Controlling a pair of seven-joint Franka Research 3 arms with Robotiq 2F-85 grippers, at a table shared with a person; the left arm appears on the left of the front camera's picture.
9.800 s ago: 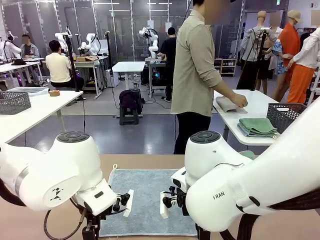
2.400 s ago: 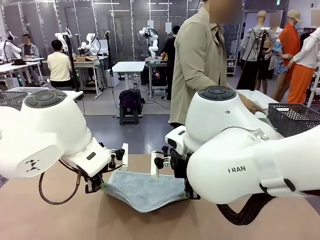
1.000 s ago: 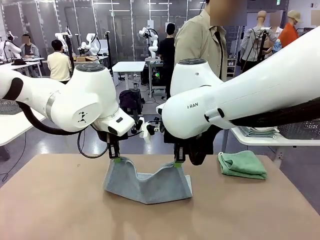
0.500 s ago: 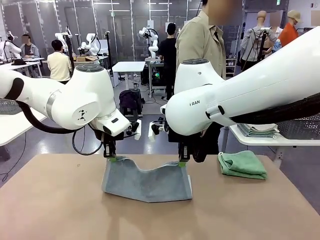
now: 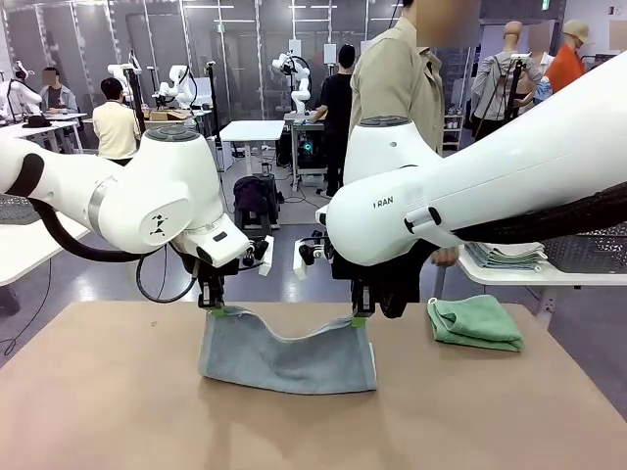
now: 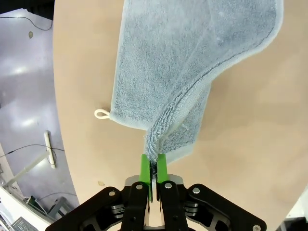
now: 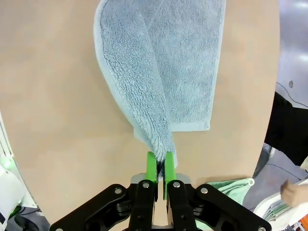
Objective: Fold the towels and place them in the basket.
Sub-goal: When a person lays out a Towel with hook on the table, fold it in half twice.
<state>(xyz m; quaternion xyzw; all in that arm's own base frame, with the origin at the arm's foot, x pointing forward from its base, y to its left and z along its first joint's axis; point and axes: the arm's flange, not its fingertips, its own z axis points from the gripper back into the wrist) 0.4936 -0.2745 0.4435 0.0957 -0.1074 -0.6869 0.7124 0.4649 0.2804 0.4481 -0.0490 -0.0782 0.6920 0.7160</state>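
The blue towel (image 5: 284,357) sags doubled, long axis left-right

The tan table (image 5: 108,392) I work over is smooth and matte. Just beyond its far edge a person in a khaki shirt (image 5: 397,83) stands side-on to me, next to a white side table (image 5: 500,275) on my right. Behind them, on the grey floor (image 5: 294,264), a dark bag on a stool (image 5: 257,201) sits near a small white table (image 5: 251,130). Farther off, 1 person in a pale yellow top (image 5: 116,127) sits with their back to me, and another in black (image 5: 338,98) stands.
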